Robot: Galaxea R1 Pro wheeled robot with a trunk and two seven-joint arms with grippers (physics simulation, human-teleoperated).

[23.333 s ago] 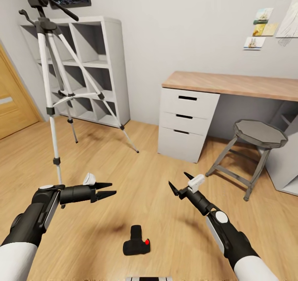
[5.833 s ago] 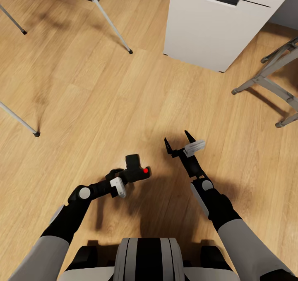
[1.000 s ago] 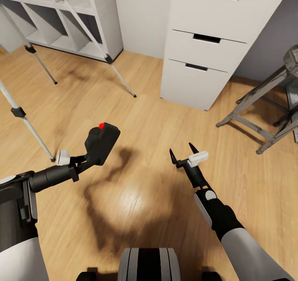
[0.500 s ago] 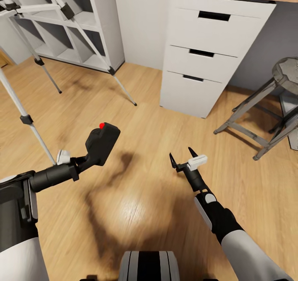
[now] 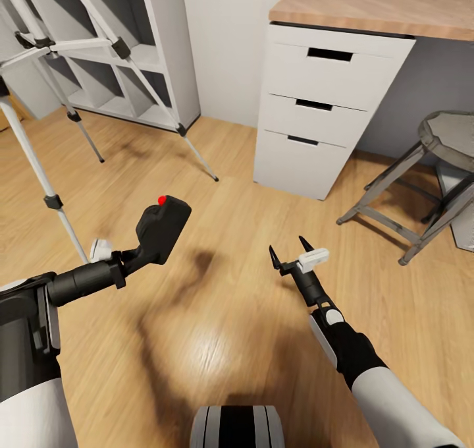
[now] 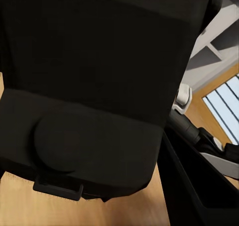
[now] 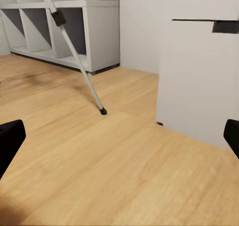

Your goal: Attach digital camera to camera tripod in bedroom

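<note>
**Camera up off the floor, tripod head yet to come**

Left gripper (image 5: 135,257) fingers pinch the digital camera (image 5: 161,227), held clear of the wood floor (image 5: 217,316), red dot up. Right gripper (image 5: 289,253) fingers are spread, empty. Since a second ago the view has tilted up: the desk top now shows, and more of the camera tripod (image 5: 39,112) legs at left. White cube shelf (image 5: 158,53) compartments look bare; drawer unit (image 5: 322,105) closed.

Light wood plank floor (image 5: 217,316) under pale grey walls (image 5: 224,39). A white cube shelf (image 5: 168,46) stands left of a wood-topped white drawer unit (image 5: 316,125). A grey stool (image 5: 434,171) sits beside it.
</note>
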